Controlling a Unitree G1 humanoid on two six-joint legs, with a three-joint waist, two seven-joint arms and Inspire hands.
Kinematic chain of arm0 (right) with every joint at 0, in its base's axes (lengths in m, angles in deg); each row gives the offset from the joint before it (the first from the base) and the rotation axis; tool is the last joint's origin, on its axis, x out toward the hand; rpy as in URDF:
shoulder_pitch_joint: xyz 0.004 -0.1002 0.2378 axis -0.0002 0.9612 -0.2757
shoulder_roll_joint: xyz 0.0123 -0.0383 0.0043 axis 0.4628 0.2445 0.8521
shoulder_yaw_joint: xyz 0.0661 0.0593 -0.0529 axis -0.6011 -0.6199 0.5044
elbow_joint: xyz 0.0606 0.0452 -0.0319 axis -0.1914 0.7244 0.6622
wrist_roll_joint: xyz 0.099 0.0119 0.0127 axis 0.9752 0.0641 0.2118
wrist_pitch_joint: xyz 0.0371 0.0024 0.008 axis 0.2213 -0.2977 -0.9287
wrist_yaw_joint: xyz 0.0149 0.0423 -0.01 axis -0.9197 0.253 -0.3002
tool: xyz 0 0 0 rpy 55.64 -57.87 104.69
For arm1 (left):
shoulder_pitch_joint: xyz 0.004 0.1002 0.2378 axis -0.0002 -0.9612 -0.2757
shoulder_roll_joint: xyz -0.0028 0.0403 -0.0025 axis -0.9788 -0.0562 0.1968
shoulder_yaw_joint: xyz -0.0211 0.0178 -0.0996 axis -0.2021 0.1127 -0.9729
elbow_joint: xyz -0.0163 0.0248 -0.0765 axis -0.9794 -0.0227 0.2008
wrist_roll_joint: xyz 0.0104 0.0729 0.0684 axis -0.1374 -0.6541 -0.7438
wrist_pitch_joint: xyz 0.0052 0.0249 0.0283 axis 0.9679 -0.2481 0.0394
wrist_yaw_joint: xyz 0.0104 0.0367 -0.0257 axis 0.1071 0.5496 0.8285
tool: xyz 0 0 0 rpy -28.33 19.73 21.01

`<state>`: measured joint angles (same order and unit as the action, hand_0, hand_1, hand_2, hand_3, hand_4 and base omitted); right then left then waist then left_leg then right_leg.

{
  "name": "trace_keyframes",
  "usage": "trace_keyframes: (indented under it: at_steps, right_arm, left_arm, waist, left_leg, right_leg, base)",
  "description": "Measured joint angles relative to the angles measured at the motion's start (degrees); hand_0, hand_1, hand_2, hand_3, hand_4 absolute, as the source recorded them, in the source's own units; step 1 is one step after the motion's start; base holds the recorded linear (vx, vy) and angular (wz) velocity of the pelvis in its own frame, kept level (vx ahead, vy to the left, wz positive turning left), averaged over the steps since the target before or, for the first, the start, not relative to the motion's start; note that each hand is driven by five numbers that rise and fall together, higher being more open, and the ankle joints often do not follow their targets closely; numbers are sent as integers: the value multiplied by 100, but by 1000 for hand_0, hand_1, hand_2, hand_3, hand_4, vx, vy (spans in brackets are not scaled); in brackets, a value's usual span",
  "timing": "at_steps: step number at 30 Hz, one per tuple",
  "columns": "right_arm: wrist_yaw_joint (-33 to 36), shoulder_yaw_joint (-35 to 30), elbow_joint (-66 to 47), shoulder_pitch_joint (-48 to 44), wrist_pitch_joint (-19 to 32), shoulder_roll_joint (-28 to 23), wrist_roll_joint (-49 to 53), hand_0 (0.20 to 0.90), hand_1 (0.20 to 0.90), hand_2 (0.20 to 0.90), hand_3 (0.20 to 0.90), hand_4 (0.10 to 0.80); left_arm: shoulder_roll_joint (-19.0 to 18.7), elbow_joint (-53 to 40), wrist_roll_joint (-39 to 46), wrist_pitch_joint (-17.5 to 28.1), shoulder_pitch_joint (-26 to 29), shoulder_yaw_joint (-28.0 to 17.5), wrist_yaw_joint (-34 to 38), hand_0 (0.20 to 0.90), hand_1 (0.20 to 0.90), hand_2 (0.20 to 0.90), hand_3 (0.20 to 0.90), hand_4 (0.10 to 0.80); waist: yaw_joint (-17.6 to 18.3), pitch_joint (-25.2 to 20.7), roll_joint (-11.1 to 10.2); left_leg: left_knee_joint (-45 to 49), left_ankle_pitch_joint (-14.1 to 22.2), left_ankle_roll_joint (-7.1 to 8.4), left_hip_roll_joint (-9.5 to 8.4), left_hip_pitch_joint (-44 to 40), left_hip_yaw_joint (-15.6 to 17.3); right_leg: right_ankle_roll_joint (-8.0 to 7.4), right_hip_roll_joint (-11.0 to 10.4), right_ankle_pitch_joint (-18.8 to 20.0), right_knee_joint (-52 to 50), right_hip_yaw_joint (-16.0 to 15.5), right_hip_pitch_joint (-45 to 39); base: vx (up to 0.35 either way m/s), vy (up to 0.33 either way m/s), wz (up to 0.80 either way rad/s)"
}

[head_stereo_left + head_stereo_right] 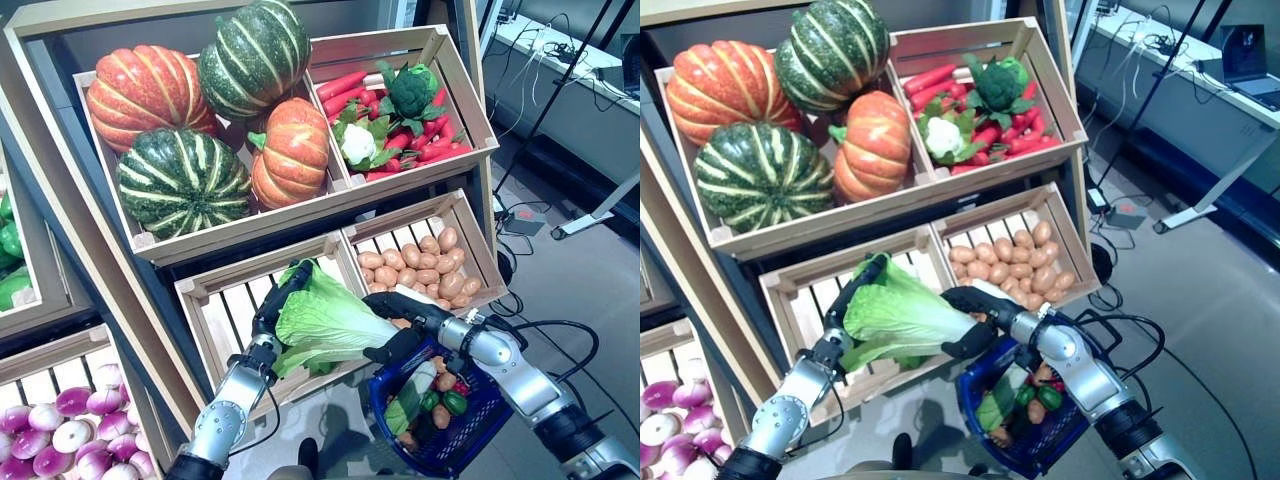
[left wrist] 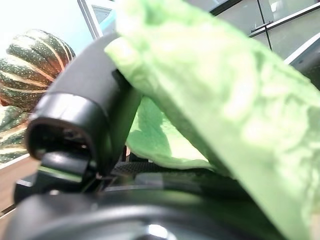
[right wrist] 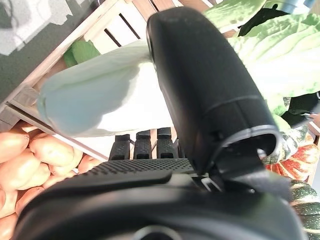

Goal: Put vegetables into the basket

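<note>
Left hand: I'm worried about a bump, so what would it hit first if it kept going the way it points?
The left hand, shut on the cabbage, points up toward the shelves. Probably the front rail of the pumpkin crate comes first, though depth is hard to judge.

**Cabbage held over crate, basket part filled**

Long leafy cabbage (image 1: 325, 325), pale green with a white stalk end, lying roughly level above the front edge of a slatted wooden crate (image 1: 225, 310), gripped at both ends. Just beside its stalk end, lower down, a blue mesh basket (image 1: 470, 435) already holding several vegetables: green, orange and red pieces.
</note>
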<state>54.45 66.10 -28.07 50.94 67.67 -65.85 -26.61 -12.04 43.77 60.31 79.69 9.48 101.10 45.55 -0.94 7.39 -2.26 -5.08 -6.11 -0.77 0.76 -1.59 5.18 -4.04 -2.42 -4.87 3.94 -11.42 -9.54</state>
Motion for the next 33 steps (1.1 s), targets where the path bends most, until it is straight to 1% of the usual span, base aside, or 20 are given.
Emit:
trace_keyframes:
  at_steps: [3, 7, 8, 9, 10, 11, 14, 17, 20, 21, 22, 24, 26, 28, 31, 32, 33]
  right_arm:
    - [23, 0, 0, 23, -1, 17, 0, 300, 300, 300, 300, 400]
    - [220, -27, -24, 183, 24, 74, 10, 300, 300, 300, 300, 400]
    - [259, -41, -43, 240, 31, 86, 12, 300, 300, 300, 300, 400]
    - [278, -66, -70, 302, 32, 86, 14, 300, 300, 300, 300, 400]
    - [283, -93, -87, 341, 32, 86, 13, 300, 300, 300, 300, 400]
    - [288, -201, -150, 457, 33, 95, 12, 300, 300, 300, 300, 400]
    - [380, -484, -301, 793, 34, 95, 12, 300, 300, 300, 300, 400]
    - [545, -843, -328, 1089, -32, 91, 12, 300, 300, 300, 300, 400]
    - [883, -1439, -298, 1457, -146, 78, 39, 300, 300, 300, 300, 400]
    - [1013, -1740, -292, 1624, -160, 69, 82, 300, 300, 300, 300, 400]
    - [1167, -1919, -282, 1708, -168, 8, 205, 300, 300, 300, 300, 400]
    - [1369, -2275, -294, 1919, -165, 14, 527, 300, 300, 300, 300, 400]
    - [1588, -2503, -286, 2061, -160, 60, 717, 300, 300, 300, 300, 400]
    - [1791, -2568, -277, 2113, -150, 156, 748, 300, 300, 300, 300, 400]
    - [2160, -2647, -234, 2214, 157, 386, 921, 300, 300, 300, 300, 400]
    - [2222, -2647, -221, 2214, 199, 403, 946, 300, 300, 300, 300, 400]
    - [2339, -2648, -145, 2170, 370, 417, 963, 300, 300, 300, 300, 400]
  left_arm:
    - [1, 0, -28, 0, 0, 0, 0, 300, 300, 300, 300, 400]
    - [-1, 2, -78, -4, 0, 2, 0, 300, 300, 300, 300, 400]
    - [-9, 2, -123, -13, 0, 1, 0, 493, 493, 493, 493, 529]
    - [-13, 1, -178, -40, 0, 1, 0, 775, 775, 775, 775, 717]
    - [-13, 1, -184, -59, 0, 1, 0, 862, 862, 862, 862, 775]
    - [4, -1, -190, -98, 0, 1, 0, 900, 900, 900, 900, 800]
    - [31, -46, -197, -242, -1, 2, -28, 900, 900, 900, 900, 800]
    - [87, -129, -211, -251, -2, -65, -61, 900, 900, 900, 900, 800]
    - [111, -292, -220, -247, -31, -378, -114, 900, 900, 900, 900, 800]
    - [113, -350, -235, -237, -60, -541, -116, 900, 900, 900, 900, 800]
    - [104, -364, -239, -231, -92, -712, -117, 900, 900, 900, 900, 800]
    - [100, -387, -289, -231, -197, -917, -117, 900, 900, 900, 900, 800]
    - [100, -386, -411, -237, -277, -962, -117, 900, 900, 900, 900, 800]
    - [100, -388, -514, -242, -353, -960, -117, 900, 900, 900, 900, 800]
    - [97, -379, -641, -244, -421, -957, -161, 900, 900, 900, 900, 800]
    - [94, -380, -665, -242, -420, -946, -164, 900, 900, 900, 900, 800]
    - [89, -381, -694, -228, -387, -935, -194, 900, 900, 900, 900, 800]
  waist:
    - [3, -4, 6]
    - [15, -8, 11]
    - [16, -8, 11]
    - [15, -8, 11]
    - [17, -8, 11]
    - [10, -8, 11]
    - [23, -8, 10]
    - [34, -7, 8]
    - [52, -4, 5]
    - [79, -3, 1]
    - [181, 4, -9]
    - [287, 17, -38]
    - [331, 20, -40]
    - [329, 21, -42]
    - [340, 59, -18]
    - [342, 67, -9]
    - [341, 121, 27]
  left_leg:
    - [0, 0, 0, 0, 0, 0]
    - [0, 0, 0, 1, 0, 1]
    - [0, 0, 0, 1, 0, 1]
    - [0, 0, 0, 2, 0, 2]
    - [0, 0, 0, 2, 0, 3]
    - [0, 0, 0, 2, 0, 4]
    - [0, 3, -2, 6, 2, 18]
    - [-1, 9, -6, 12, 6, 52]
    - [-2, 20, -18, 21, 18, 140]
    - [-3, 25, -25, 12, 21, 143]
    - [-3, 26, -27, 11, 25, 153]
    - [-3, 26, -26, 16, 38, 160]
    - [-3, 26, -26, 31, 96, 199]
    - [-3, 26, -26, 47, 127, 275]
    - [-1, 9, -28, 72, 318, 341]
    - [-1, -2, -33, 75, 368, 347]
    - [4, -35, -43, 88, 478, 351]
  right_leg:
    - [0, 0, 0, 0, 0, 0]
    - [0, 1, 0, 0, 0, 2]
    - [0, 1, 0, 0, 1, 3]
    - [0, 1, 0, 0, 2, 4]
    - [0, 1, 0, -1, 3, 9]
    - [0, 1, 0, -1, 3, 17]
    - [0, 3, 0, -3, 24, 40]
    - [-2, 3, 1, -7, 57, 63]
    - [-8, 4, 22, -1, 146, 107]
    - [-12, -5, 24, -1, 149, 106]
    - [-18, -6, 28, 1, 161, 111]
    - [-19, -4, 29, 2, 179, 137]
    - [-12, 7, 46, 0, 219, 216]
    - [-8, 15, 67, -4, 297, 284]
    - [-1, 34, 129, -14, 342, 492]
    - [-3, 39, 131, -34, 347, 548]
    - [-3, 48, 129, -130, 355, 714]
  base:
    - [0, 0, 0]
    - [-24, -20, 0]
    - [-31, -30, 0]
    - [0, 0, 0]
    - [-38, -34, 0]
    - [-35, -39, -1]
    - [-40, -53, -3]
    - [-24, -53, -6]
    - [-5, -52, -14]
    - [-15, -62, -5]
    - [-19, -74, -4]
    - [-33, -67, -5]
    - [-44, -55, -10]
    - [-108, -53, -19]
    - [-189, -35, -13]
    - [-306, -33, -9]
    - [-292, -34, -4]
